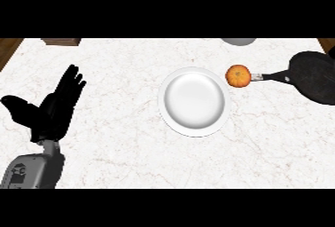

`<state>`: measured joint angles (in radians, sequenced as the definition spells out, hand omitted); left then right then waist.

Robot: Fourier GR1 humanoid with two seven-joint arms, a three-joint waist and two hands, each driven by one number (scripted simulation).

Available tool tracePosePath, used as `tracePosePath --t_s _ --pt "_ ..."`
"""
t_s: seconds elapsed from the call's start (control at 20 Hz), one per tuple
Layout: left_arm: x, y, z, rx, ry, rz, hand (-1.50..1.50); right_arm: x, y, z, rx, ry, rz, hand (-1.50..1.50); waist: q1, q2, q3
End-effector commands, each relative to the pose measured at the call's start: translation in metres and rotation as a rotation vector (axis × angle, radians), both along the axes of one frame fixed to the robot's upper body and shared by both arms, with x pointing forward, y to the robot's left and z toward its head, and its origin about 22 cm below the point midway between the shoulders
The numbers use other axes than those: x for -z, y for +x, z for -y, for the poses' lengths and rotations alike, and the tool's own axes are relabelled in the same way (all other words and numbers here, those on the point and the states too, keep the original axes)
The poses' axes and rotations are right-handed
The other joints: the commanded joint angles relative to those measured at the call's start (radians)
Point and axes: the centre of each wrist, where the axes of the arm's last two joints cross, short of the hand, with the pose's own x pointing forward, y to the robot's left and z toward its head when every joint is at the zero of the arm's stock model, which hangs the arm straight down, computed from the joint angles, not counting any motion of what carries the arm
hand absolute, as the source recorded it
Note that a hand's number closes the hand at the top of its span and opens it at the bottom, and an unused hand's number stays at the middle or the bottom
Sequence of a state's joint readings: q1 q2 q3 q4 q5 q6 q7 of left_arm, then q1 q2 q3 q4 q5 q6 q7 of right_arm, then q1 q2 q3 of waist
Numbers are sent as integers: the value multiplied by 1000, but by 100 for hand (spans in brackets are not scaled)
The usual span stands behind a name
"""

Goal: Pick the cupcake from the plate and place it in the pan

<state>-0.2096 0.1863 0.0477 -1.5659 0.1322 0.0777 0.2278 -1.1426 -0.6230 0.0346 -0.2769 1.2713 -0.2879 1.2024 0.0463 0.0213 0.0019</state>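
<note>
Cupcake (238,76) sits on the counter (131,168) between plate (193,101) and pan (315,76), touching the pan handle, off the bare plate. Left hand (57,106) rests well apart at the view's left, fingers straight, spread. Right hand is not visible.

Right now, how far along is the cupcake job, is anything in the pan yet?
The plate holds nothing, and no cupcake shows on the counter or in the visible part of the pan. Only a small pumpkin sits by the pan's handle. The left hand rests open at the left; the right hand is out of view, so progress can't be confirmed.
</note>
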Motion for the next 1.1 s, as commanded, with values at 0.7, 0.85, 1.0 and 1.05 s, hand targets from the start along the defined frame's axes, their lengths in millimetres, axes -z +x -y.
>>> tracePosePath --t_s 0.7,0.85,1.0,1.05 --pt "0 -8 -1 -3 -1 5 0 107 -48 45 290 345 346 -150 -17 -5 2" --pt "2 -10 5 6 -13 -10 0 141 -56 31 273 377 375 -150 -3 -1 3" --pt "0 -6 -11 -21 -5 -10 0 143 -57 29 200 297 471 -150 -13 -7 1" --pt "-14 1 -4 1 -8 -1 0 128 -52 32 181 267 530 -150 -9 -5 1"
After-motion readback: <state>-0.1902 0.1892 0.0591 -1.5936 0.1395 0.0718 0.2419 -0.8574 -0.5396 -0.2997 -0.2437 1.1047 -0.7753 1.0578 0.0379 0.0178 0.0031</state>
